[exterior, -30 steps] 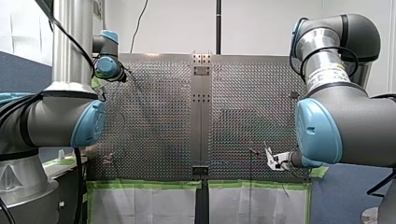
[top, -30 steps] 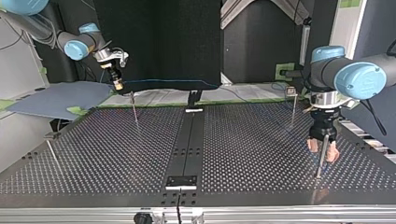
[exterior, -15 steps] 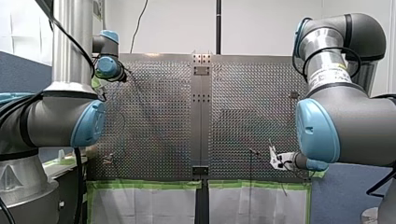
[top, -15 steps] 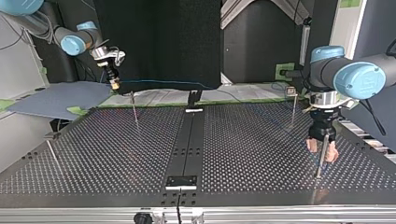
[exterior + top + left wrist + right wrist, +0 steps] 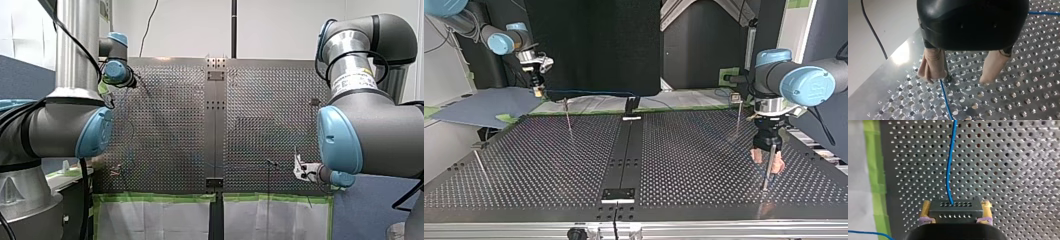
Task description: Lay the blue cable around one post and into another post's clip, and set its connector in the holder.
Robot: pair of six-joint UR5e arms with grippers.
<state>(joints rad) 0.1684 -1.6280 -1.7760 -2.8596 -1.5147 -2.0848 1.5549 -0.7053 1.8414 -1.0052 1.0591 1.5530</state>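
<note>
right gripper (image 5: 538, 91) at 10 o'clock in top view, over the table's (image 5: 704, 165) far edge. It's clamped on the black connector (image 5: 955, 210), with yellow pads (image 5: 926, 208) on its 2 sides. cable (image 5: 949, 170) leaves the connector's face and runs straight ahead over the table. In top view it stretches from that gripper toward 3 o'clock.

left gripper (image 5: 960, 73) at 4 o'clock in top view, spread wide, holding nothing. Its beige pads (image 5: 931, 65) sit low over the holes, straddling 1 post (image 5: 946, 66). The post is just beside 1 pad, and the cable passes right at the post's base.
</note>
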